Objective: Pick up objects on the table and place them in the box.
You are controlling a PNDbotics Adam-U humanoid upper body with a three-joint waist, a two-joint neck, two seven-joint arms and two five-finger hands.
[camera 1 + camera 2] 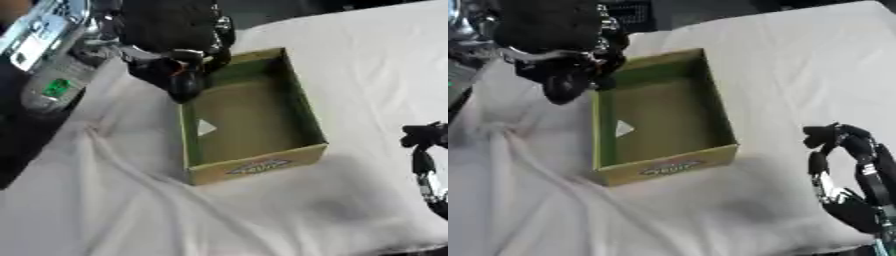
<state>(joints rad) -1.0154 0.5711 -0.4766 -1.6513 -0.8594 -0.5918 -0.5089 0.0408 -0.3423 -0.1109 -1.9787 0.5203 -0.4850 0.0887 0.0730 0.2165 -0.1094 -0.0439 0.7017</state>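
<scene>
Nearest the camera, a wrinkled white cloth [667,215] covers the table, and the right hand [846,170] hovers above it at the lower right, well apart from the box. Its black fingers [833,134] curl over at the tips with nothing between them, so the hand is open and empty.

At the middle of the cloth stands 1 open cardboard box [258,167], olive-green inside and yellow on the near outer wall, where a printed label shows. It sits askew, its long side running away from the camera. On its floor, beside the left wall, there is a small pale triangular patch [205,127]; whether it is a scrap or a tear cannot be told. The floor of the box otherwise shows only bare green-brown card.

Over the far-left corner of the box hangs the left hand [179,67], coming down from the upper left. Its fingers curl downward, with the lowest tip at the rim of the left wall. What it holds, if anything, cannot be made out, as the dark fingers blur together.

Left of the box, reaching in over the cloth, is the silver-grey left arm with a green patch [54,87] on it.
</scene>
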